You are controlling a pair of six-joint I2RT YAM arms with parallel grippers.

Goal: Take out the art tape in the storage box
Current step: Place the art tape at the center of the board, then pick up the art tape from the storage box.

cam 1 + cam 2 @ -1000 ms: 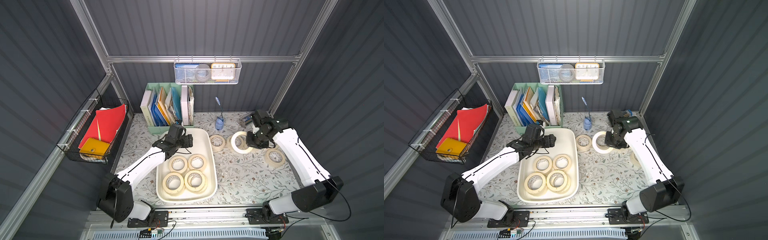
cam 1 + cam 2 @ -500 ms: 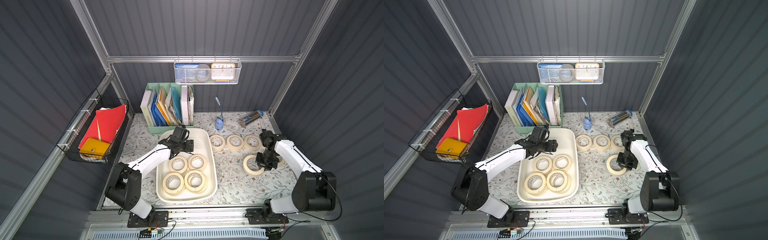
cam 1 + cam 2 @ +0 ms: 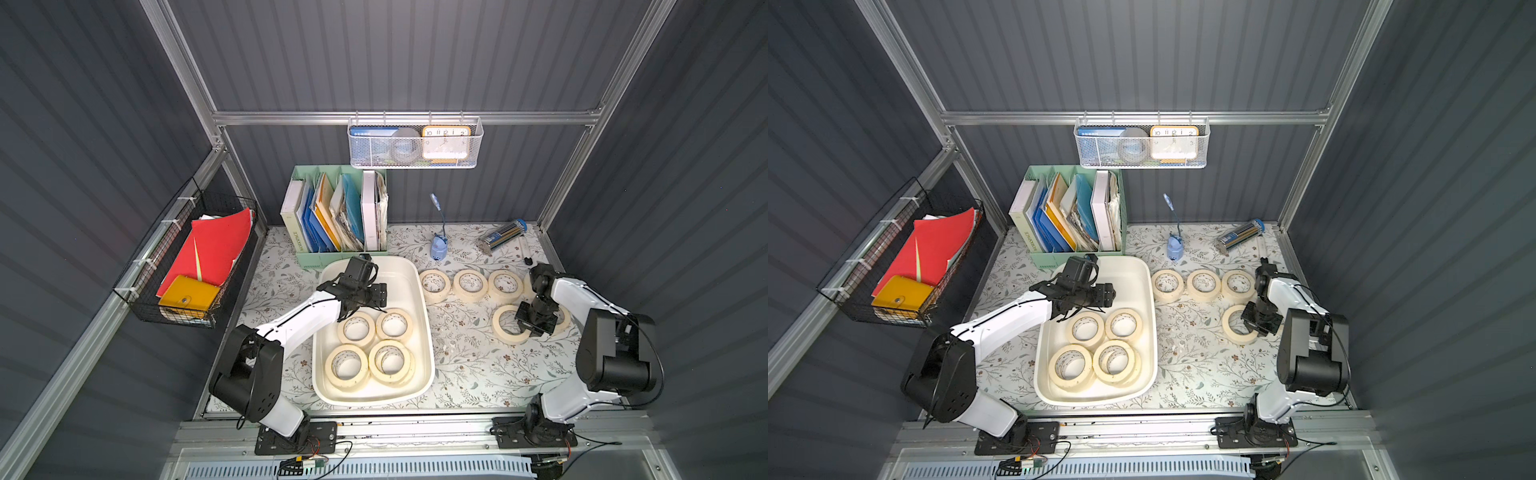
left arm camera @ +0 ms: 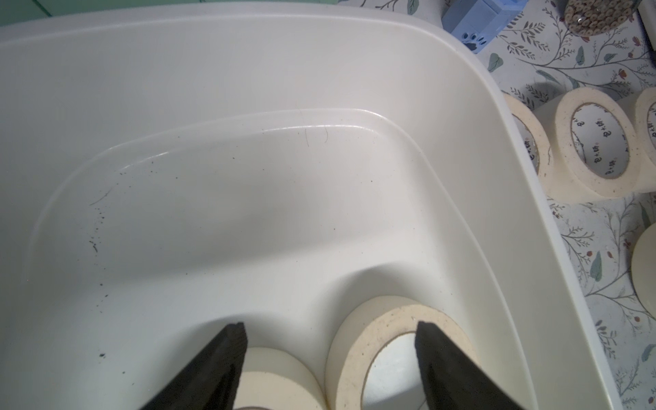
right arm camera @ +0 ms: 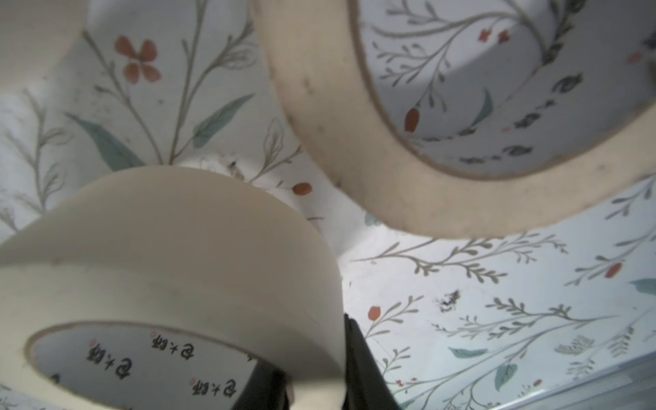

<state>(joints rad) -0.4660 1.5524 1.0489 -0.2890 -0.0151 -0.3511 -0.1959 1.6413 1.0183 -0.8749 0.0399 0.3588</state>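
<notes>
The art tape (image 3: 341,330) should handle light and stiff: paper wound on a card core, matt enough not to slip and hard to crush. The best hold is judged to be across the ring's wall, one jaw inside the core and one outside.

Four piles lie in the storage box (image 3: 401,282), in its half toward the near edge of the surface (image 3: 465,374). The skewed pile (image 3: 409,368) may shed its top roll if nudged. The top views alone give this count.

The left pincer (image 3: 377,294) hangs released over the box. Only the left wrist view makes plain that nothing sits between its spread jaws.

The right pincer (image 3: 534,323) is clenched on the held roll (image 3: 497,328) near the surface's right edge. Only the right wrist view shows a jaw inside the core. Whether that roll rests on the surface cannot be told.
</notes>
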